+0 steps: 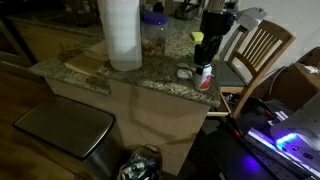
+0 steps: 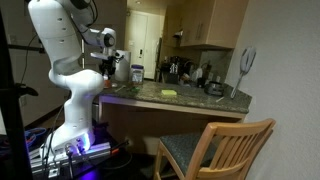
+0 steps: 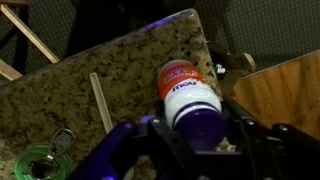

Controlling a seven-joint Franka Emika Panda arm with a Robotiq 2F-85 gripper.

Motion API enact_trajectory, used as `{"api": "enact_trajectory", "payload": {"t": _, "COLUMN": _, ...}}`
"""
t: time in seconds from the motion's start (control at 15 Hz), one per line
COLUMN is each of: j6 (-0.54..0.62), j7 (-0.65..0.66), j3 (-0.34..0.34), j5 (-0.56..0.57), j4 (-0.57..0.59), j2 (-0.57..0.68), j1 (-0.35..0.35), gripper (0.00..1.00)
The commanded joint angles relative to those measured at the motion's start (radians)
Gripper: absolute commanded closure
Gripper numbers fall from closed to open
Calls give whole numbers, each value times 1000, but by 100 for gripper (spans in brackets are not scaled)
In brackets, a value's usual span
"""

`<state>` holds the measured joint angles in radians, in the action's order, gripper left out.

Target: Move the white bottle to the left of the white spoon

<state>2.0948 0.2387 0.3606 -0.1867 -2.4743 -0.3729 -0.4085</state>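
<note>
Claw (image 3: 195,128) of mine is clamping the white bottle (image 3: 185,88), sitting at the granite bench's (image 3: 120,65) corner.

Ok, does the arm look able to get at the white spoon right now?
Reaching it, probably yes: the white spoon lies uncovered on the counter, close beside the tool. Picking it up, no, since the tool is shut on the white bottle.

White bottle (image 3: 190,95) with reddish label, upright at counter (image 3: 130,55) corner, white spoon (image 3: 100,100) lying flat nearby
</note>
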Motion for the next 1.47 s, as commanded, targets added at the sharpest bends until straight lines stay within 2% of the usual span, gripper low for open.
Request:
{"api": "enact_trajectory", "payload": {"t": 0.0, "j6": -32, "j7": 80, "j3": 29, "j5": 21, "j4": -29, "j2": -24, "j1": 25, "gripper": 71}}
{"api": "enact_trajectory", "payload": {"t": 0.2, "j6": -62, "j7": 147, "j3": 39, "j5": 44, "j4": -26, "j2": -29, "j1": 32, "gripper": 71}}
{"api": "enact_trajectory", "payload": {"t": 0.27, "j6": -71, "j7": 164, "j3": 42, "j5": 48, "j4": -24, "j2": -30, "j1": 33, "gripper": 21}}
{"api": "enact_trajectory", "payload": {"t": 0.33, "j6": -81, "j7": 177, "j3": 44, "j5": 50, "j4": -24, "j2": -31, "j1": 34, "gripper": 19}}
{"api": "enact_trajectory", "payload": {"t": 0.53, "j6": -80, "j7": 211, "j3": 55, "j5": 63, "j4": -33, "j2": -33, "j1": 38, "gripper": 2}}
{"api": "enact_trajectory", "payload": {"t": 0.87, "j6": -25, "j7": 232, "j3": 55, "j5": 36, "j4": -51, "j2": -32, "j1": 33, "gripper": 0}}
{"api": "enact_trajectory", "payload": {"t": 1.2, "j6": 80, "j7": 228, "j3": 57, "j5": 35, "j4": -69, "j2": -34, "j1": 33, "gripper": 0}}
{"api": "enact_trajectory", "payload": {"t": 1.4, "j6": 60, "j7": 281, "j3": 67, "j5": 45, "j4": -70, "j2": -37, "j1": 43, "gripper": 0}}
